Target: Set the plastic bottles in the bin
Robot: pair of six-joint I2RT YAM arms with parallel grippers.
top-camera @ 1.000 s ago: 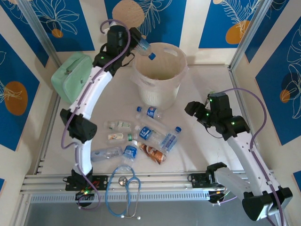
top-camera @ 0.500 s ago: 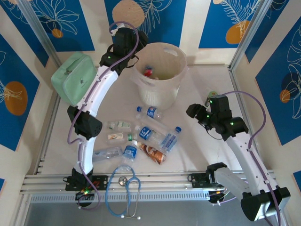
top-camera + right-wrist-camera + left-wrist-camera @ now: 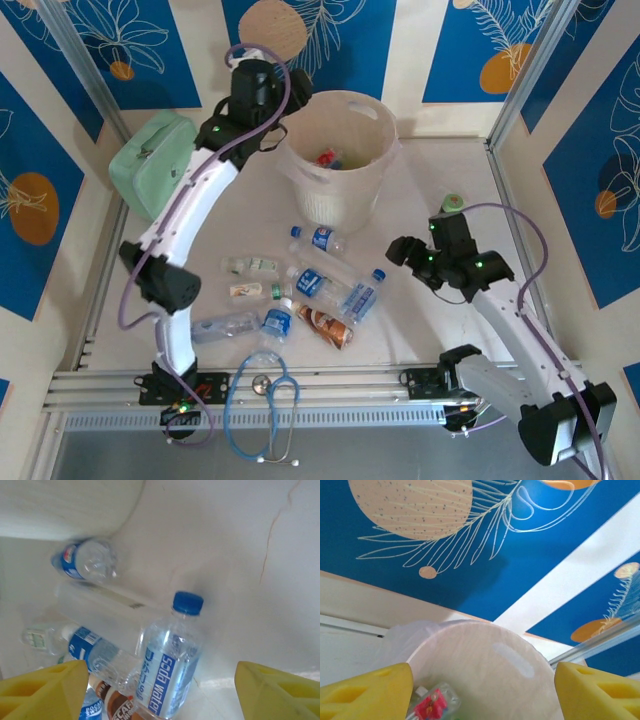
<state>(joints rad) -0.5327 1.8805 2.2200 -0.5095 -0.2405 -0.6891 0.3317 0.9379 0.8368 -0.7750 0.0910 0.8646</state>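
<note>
Upper centre, the left gripper (image 3: 283,105), now spread and empty, has dropped its bottle (image 3: 327,158) into the bin (image 3: 385,128) (more bottles (image 3: 310,285) wait mid-frame) while the right gripper (image 3: 400,250) hovers released beside them.

The plastic bottles (image 3: 170,665) are clear, glossy plastic with printed film labels. The bin (image 3: 335,200) is matt cream plastic, ribbed outside, with a thin clear liner (image 3: 395,635). The tabletop (image 3: 410,320) is smooth matt white. The pouch (image 3: 150,165) looks like soft matt fabric.
</note>
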